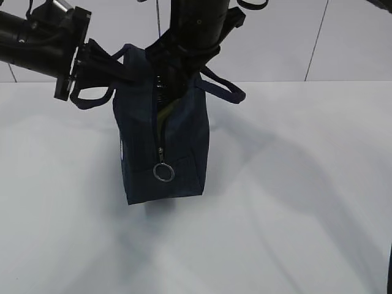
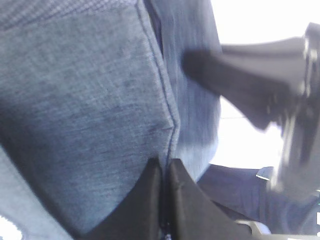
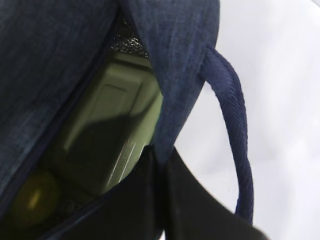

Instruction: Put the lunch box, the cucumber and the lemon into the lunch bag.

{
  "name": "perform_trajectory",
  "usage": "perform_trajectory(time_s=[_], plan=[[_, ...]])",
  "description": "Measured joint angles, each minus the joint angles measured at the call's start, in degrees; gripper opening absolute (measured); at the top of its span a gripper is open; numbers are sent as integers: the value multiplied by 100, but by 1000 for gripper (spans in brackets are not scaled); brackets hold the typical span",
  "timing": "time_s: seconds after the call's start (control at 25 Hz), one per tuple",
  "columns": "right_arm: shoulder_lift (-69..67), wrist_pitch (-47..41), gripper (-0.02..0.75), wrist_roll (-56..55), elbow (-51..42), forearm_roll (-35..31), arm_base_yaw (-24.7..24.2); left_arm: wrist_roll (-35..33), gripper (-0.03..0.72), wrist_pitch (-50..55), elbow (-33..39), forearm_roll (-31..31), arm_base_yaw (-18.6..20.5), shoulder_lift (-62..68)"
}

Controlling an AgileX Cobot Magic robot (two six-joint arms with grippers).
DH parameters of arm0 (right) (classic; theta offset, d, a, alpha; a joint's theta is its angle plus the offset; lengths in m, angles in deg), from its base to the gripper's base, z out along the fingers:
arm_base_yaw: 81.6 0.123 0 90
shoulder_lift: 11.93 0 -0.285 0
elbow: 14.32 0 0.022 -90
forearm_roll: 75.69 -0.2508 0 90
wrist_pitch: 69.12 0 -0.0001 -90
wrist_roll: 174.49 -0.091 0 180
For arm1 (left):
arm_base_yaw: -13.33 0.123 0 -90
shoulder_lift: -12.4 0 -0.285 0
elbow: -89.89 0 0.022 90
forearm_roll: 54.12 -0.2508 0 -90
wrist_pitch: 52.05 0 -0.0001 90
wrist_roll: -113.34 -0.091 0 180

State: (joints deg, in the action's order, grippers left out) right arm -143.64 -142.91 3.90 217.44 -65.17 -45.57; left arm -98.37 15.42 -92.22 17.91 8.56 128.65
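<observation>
The dark navy lunch bag (image 1: 162, 144) hangs upright just above the white table, its top zipper open and the ring pull (image 1: 163, 172) hanging down the front. My left gripper (image 1: 125, 72) is shut on the bag's left top edge; in the left wrist view (image 2: 165, 162) the fabric seam is pinched between the fingers. My right gripper (image 3: 160, 152) is shut on the bag's right rim beside a loop handle (image 3: 235, 125). Inside the bag lie the sage-green lunch box (image 3: 115, 120) and the yellow lemon (image 3: 32, 197). The cucumber is not visible.
The white table (image 1: 294, 184) spreads around the bag. The bag's handles (image 1: 226, 90) hang out to both sides. The right arm (image 2: 280, 100) shows blurred at the right of the left wrist view.
</observation>
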Motion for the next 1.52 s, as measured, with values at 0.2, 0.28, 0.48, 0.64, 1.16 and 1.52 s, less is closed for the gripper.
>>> perform_trajectory(time_s=[0.2, 0.28, 0.48, 0.64, 1.16, 1.52], plan=[[32, 12, 1, -306, -39, 13, -118, 0, -9, -10, 0, 12, -118, 0], [32, 12, 1, -372, -39, 13, -170, 0, -9, -10, 0, 12, -169, 0], [43, 43, 1, -587, -143, 26, -292, 0, -9, -134, 0, 25, -207, 13], [43, 67, 1, -723, -342, 38, -399, 0, -9, -248, 0, 25, -269, 17], [471, 102, 1, -840, -1022, 38, -724, 0, -9, -648, 0, -75, -852, 17], [525, 152, 1, -937, -1506, 59, -745, 0, -9, -744, 0, -124, -1081, 243]])
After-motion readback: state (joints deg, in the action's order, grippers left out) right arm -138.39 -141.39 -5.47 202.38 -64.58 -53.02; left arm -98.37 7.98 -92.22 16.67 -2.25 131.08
